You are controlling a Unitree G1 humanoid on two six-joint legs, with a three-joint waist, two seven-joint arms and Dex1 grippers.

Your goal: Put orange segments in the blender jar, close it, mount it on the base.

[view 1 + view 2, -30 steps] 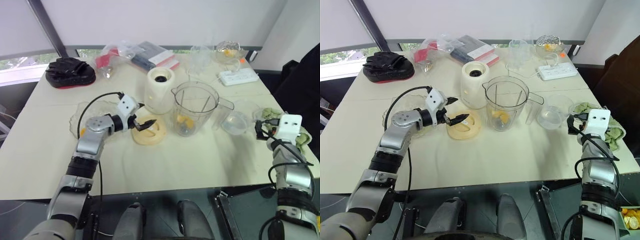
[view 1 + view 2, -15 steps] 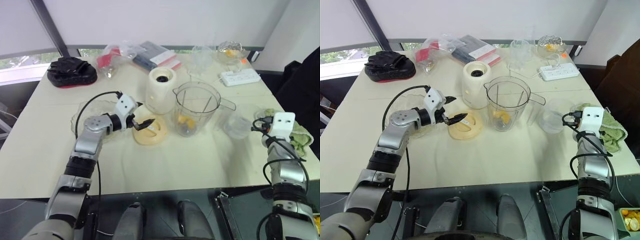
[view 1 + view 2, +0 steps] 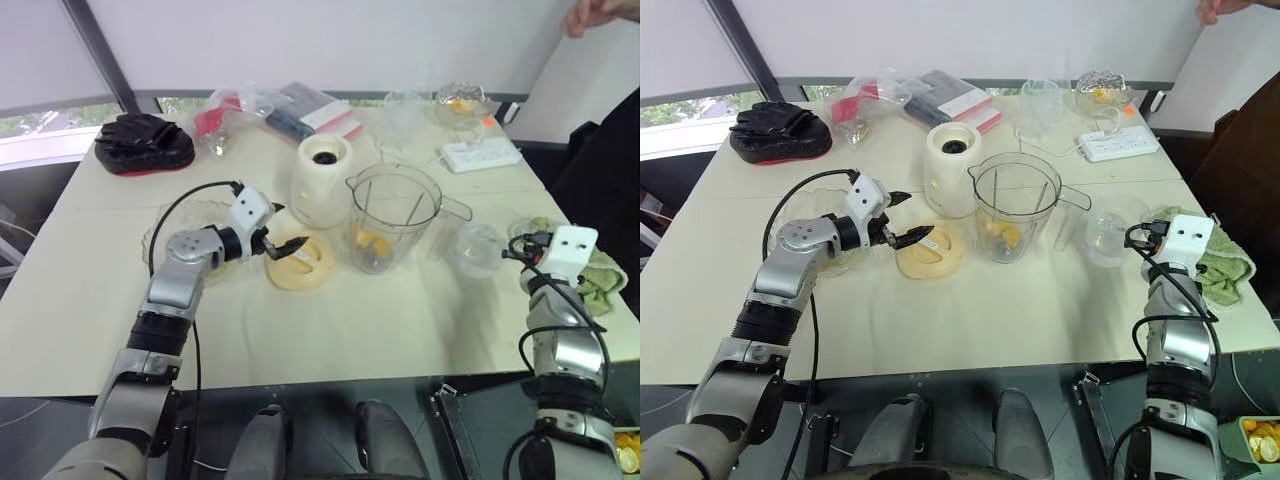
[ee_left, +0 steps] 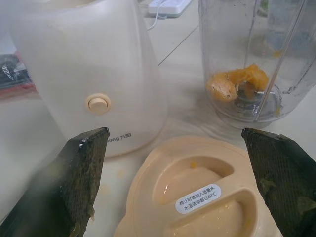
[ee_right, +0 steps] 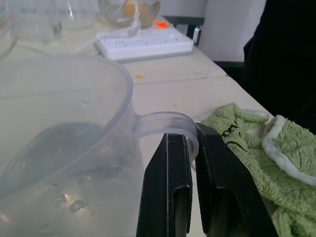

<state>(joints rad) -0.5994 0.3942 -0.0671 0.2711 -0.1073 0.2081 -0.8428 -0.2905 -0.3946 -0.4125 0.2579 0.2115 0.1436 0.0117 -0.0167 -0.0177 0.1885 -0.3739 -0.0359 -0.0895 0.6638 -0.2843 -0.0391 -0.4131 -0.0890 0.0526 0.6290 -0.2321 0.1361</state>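
- Left hand (image 4: 173,197), fingers spread wide, hovers just over the cream lid (image 3: 300,262) on the counter (image 3: 330,320), apparently poised to take it for closing.
- Blender jar (image 3: 392,215), just beyond the lid, stands open with orange segments (image 4: 237,81) at its blade; the base (image 3: 321,178) stands beside it.
- Right hand (image 5: 190,148), fingers pressed together, pinches the handle of a clear cup (image 5: 64,143), the green cloth (image 5: 252,148) beside it.

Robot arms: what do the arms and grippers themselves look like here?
Both arms are silver-grey metal segments with dark joints and black cables looping along them. Each wrist carries a white boxy camera housing. The left gripper and right gripper each have two black fingers, flat and finely textured.
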